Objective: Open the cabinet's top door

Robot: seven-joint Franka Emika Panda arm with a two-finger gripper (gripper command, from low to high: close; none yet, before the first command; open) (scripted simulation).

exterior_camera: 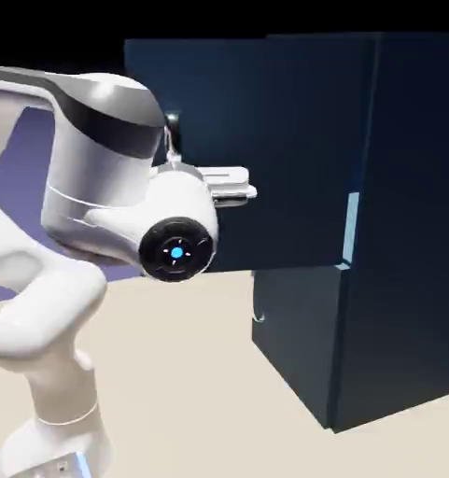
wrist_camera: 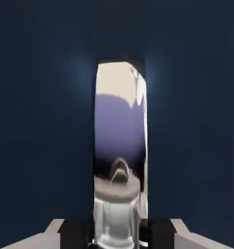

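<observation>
Dark navy cabinet point(exterior_camera: 396, 233), mirror-silver handle point(wrist_camera: 119, 146), white arm point(exterior_camera: 50, 280) with grey band.

The scene is viewed in the exterior view from beside the white robot arm point(exterior_camera: 69, 271), which fills the frame's left half, close to the lens; the tall dark navy-blue cabinet point(exterior_camera: 396, 280) is seen at right. In the hand view, the dark-blue flat upper door panel point(wrist_camera: 41, 121) is faced from very near, its shiny curved metallic handle point(wrist_camera: 119, 155) centred. Both views share that door panel.
</observation>
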